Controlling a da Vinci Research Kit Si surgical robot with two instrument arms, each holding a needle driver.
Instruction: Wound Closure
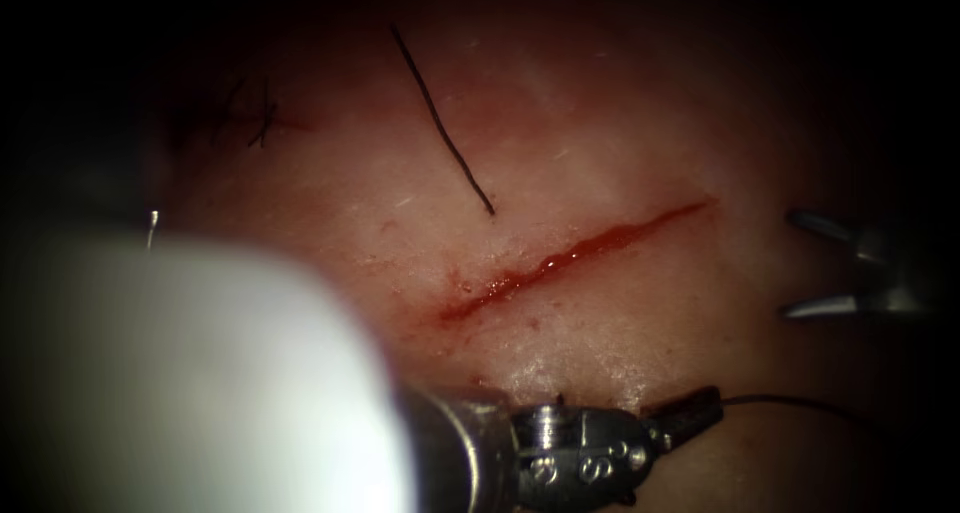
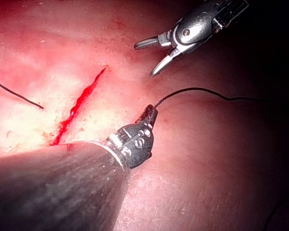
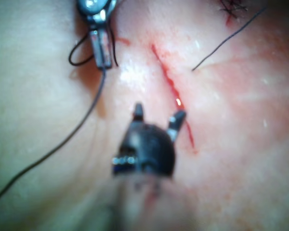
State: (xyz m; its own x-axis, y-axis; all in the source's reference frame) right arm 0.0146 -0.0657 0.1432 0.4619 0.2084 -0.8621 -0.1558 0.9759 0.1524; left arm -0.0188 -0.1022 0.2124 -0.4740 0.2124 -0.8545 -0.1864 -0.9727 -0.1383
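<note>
Endoscope view has the cut (image 1: 575, 258) running as a red slanted line across the tissue (image 1: 620, 123), unstitched along all its visible length. Below it, the left tool (image 1: 690, 413) has its jaws clenched on the thread (image 1: 790, 401), which trails off to the right of the cut's lower end. In the left wrist view the same grasp is plain: the dark jaws pinch the thread partway along and the strand arcs away over the tissue. The right tool (image 1: 815, 265) waits well off the right end of the cut, jaws parted and holding nothing; the right wrist view shows its two tips spread just beside the cut. A loose cut end of thread (image 1: 440, 113) lies on the tissue above the cut, and a dark knotted tuft (image 1: 262, 123) sits further up and to the left. A needle cannot be made out in any view, so where it lies cannot be told, and nothing is seen passing through the tissue. As a judgement, handling this well means keeping the left tool's hold firm on the thread without dragging it across the cut, and keeping the strand clear of the loose piece so the two do not tangle
</note>
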